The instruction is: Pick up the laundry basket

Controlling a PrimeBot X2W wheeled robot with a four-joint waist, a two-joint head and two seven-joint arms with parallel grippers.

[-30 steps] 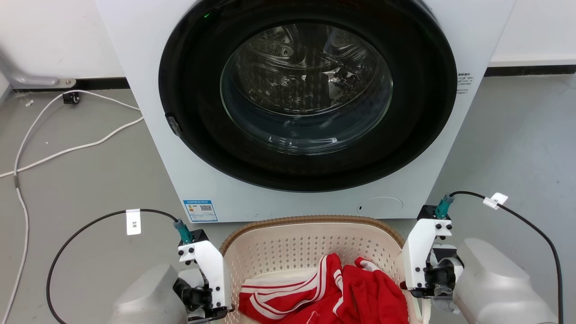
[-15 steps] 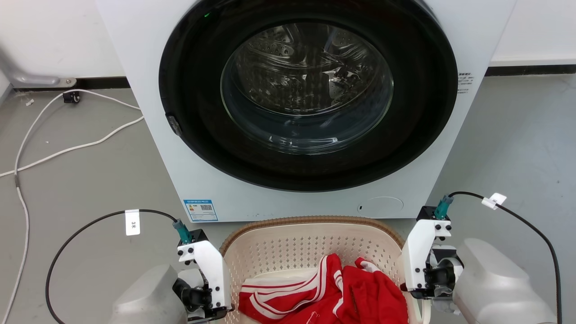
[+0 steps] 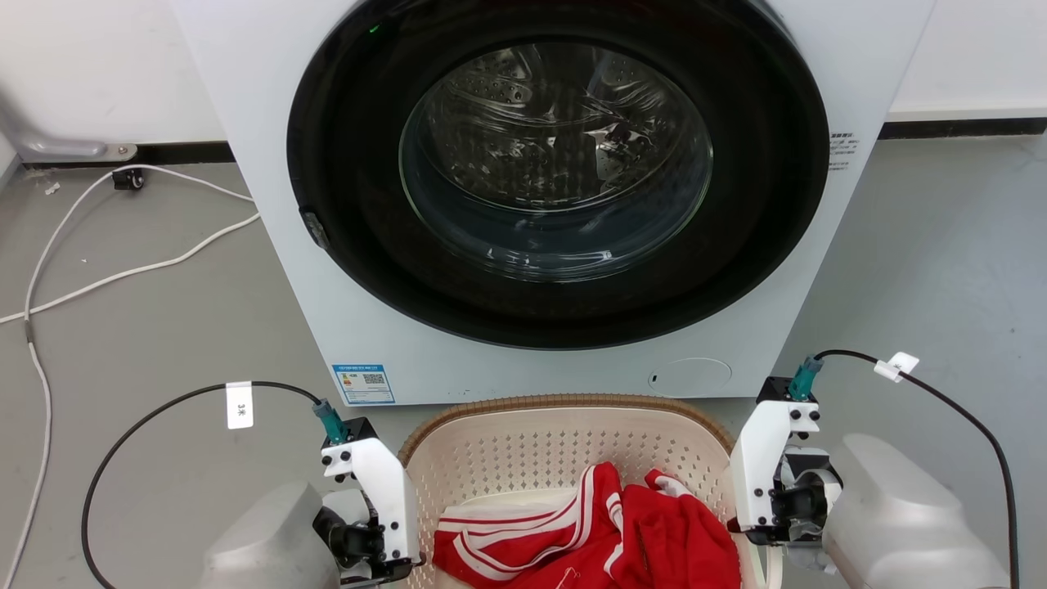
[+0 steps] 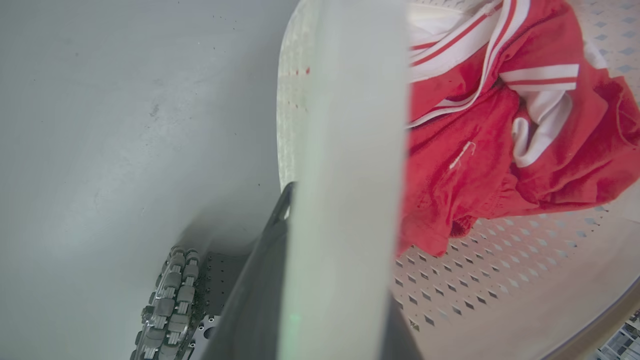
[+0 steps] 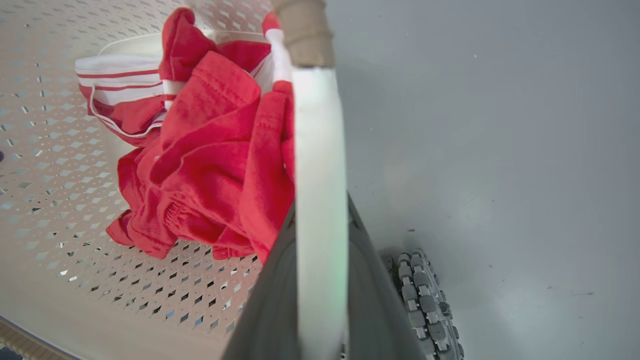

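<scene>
While both grippers [image 4: 340, 240] [image 5: 320, 215] clamp its handles [image 4: 350, 125], the laundry basket [image 3: 564, 446] holds clothes [image 3: 654, 532].

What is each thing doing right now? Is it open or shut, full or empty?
Washing machine door, shut.
Laundry basket, upright, with clothes inside and held at both sides.
Red clothes, crumpled in the basket.
Left gripper, shut on the laundry basket.
Right gripper, shut on the laundry basket.
White cable, lying slack on the floor.
</scene>
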